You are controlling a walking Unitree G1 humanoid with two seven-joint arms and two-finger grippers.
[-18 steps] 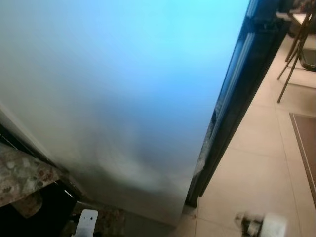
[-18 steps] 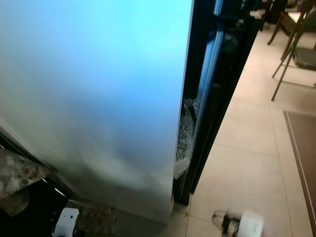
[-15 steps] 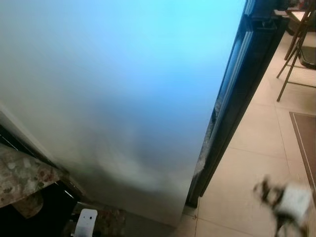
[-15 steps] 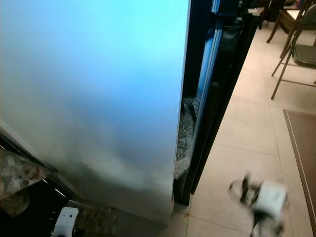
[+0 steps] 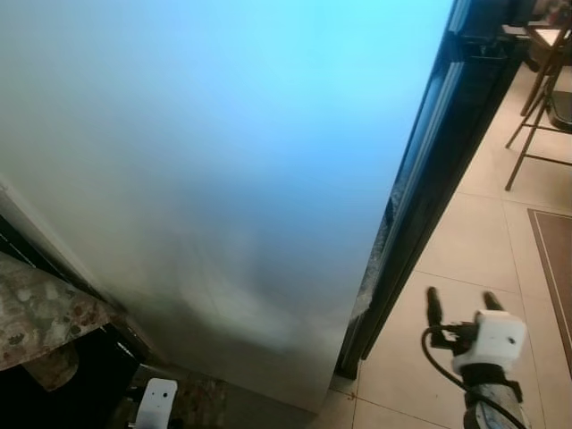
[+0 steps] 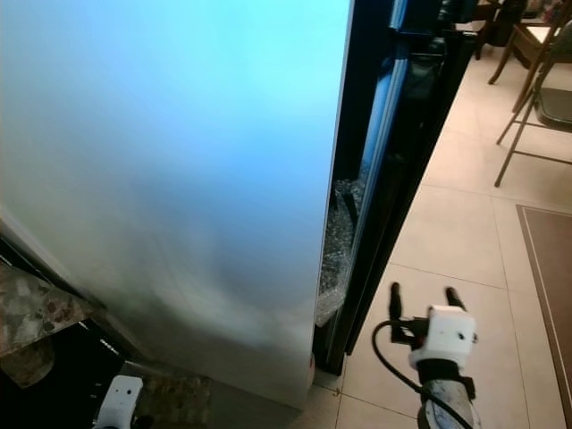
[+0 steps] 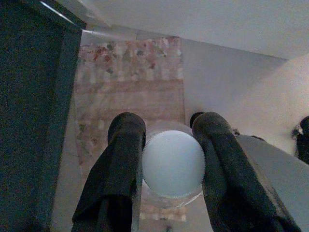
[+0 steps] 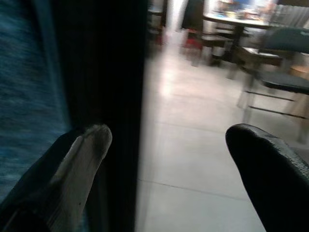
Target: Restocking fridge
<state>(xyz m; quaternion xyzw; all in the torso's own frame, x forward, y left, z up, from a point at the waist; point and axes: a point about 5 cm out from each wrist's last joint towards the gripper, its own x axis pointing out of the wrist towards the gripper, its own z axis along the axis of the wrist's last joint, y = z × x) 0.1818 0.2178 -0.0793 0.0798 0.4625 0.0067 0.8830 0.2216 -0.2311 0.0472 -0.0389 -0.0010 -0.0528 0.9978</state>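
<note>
- Head views: right gripper (image 6: 424,298), jaws open, beside the fridge door (image 6: 179,161) edge.
- Left wrist view: left gripper (image 7: 166,145) jaws clamp a white-capped bottle (image 7: 173,164).

fridge door (image 5: 223,161) left (chair (image 5: 541,98) far right)

Folding chair (image 5: 545,107), brown rug (image 6: 547,286), tiled floor (image 6: 447,223).

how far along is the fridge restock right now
Early. Done: the left gripper is shut on a white-capped container, so an item is picked up. In hand: the right gripper, fingers open, is raised beside the dark edge of the fridge door, which stands slightly ajar. Left: open the door wider and put the container inside.
</note>
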